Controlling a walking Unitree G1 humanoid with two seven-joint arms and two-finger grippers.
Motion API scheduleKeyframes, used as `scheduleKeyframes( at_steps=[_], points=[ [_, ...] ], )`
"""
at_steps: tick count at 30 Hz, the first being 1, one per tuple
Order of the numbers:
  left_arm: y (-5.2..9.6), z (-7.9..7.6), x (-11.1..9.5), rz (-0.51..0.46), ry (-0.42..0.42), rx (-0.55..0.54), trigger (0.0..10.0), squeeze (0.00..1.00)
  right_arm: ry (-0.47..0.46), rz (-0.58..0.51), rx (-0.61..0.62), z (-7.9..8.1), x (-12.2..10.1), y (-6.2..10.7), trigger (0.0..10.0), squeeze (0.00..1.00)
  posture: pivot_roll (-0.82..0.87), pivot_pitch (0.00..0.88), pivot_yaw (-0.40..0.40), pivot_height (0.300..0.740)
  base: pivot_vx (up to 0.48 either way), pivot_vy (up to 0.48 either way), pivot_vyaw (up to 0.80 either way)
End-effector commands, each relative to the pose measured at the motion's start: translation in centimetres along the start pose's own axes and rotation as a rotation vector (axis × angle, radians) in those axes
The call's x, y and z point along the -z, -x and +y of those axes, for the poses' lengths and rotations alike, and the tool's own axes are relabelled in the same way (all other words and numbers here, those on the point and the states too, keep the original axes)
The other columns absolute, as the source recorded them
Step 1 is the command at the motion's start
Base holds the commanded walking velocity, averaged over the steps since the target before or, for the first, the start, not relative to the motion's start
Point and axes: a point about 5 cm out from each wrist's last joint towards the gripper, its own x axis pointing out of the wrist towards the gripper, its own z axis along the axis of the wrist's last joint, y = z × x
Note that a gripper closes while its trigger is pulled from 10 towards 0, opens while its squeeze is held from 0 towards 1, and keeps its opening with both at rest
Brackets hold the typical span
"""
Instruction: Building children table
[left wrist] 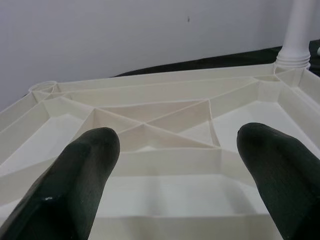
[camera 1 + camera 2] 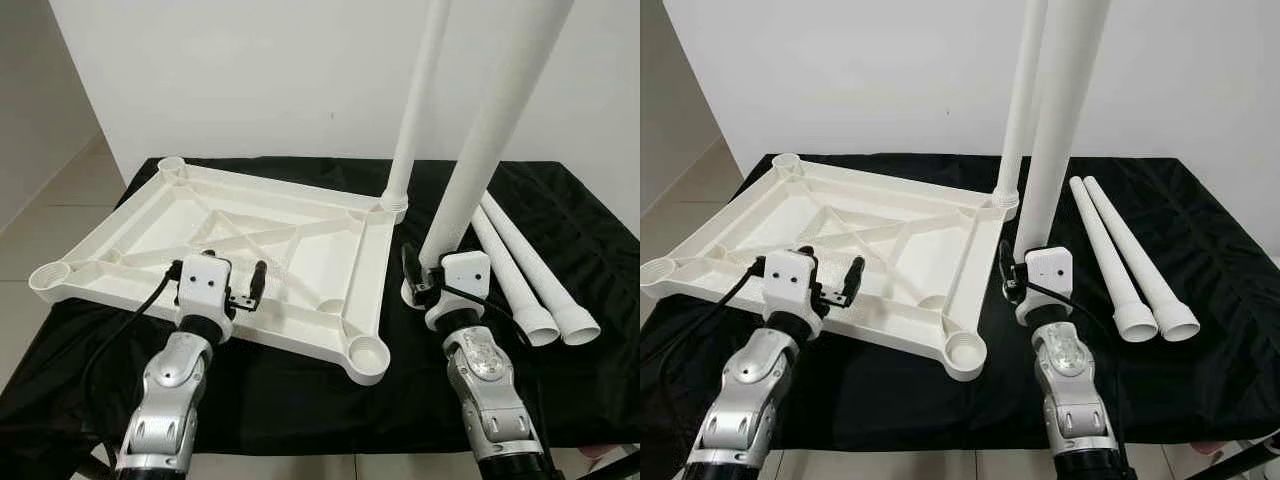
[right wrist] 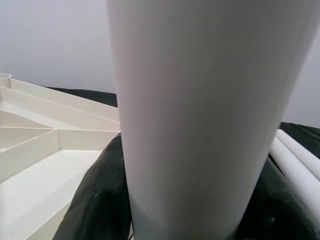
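A white plastic tabletop lies upside down on black cloth, with round sockets at its corners. One white leg stands upright in the far right socket. My right gripper is shut on a second white leg, held nearly upright just right of the tabletop, its foot near the cloth. That leg sits between the dark fingers in the right wrist view. My left gripper is open over the tabletop's near edge; its fingertips frame the ribbed underside.
Two more white legs lie side by side on the cloth at the right. The near right socket is open and close to the table's front edge. A white wall stands behind; tiled floor lies to the left.
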Motion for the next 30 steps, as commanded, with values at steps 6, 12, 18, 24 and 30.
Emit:
scheduleKeyframes(
  at_steps=[6,12,18,24,30],
  points=[
    [0.2,0.4,-0.6,-0.031,-0.011,-0.135,10.0,0.0,0.006,-0.017,-0.021,0.2,-0.4,0.1,10.0,0.0,-0.04,0.007,0.022,0.74,0.0,0.0,0.0],
    [0.2,0.2,-0.7,-0.034,0.006,-0.119,10.0,0.0,0.011,-0.017,-0.022,0.1,-0.4,0.1,10.0,0.0,-0.04,0.014,0.023,0.74,0.0,0.0,0.0],
    [0.0,-0.2,-1.2,-0.071,0.058,-0.072,10.0,1.0,0.022,-0.017,-0.023,-0.1,-0.5,0.1,10.0,0.0,-0.05,0.022,0.023,0.74,0.0,0.0,0.0],
    [-0.5,-0.4,-2.3,-0.107,0.048,-0.062,10.0,0.0,0.032,-0.02,-0.024,-0.4,-0.6,0.1,10.0,0.0,-0.05,0.025,0.022,0.74,0.0,0.0,0.0],
    [-0.3,-2.3,-2.9,-0.143,0.011,0.119,10.0,0.0,0.04,-0.023,-0.031,-0.5,-0.7,0.0,10.0,0.0,-0.05,0.018,0.021,0.74,0.0,0.0,0.0]
  ],
)
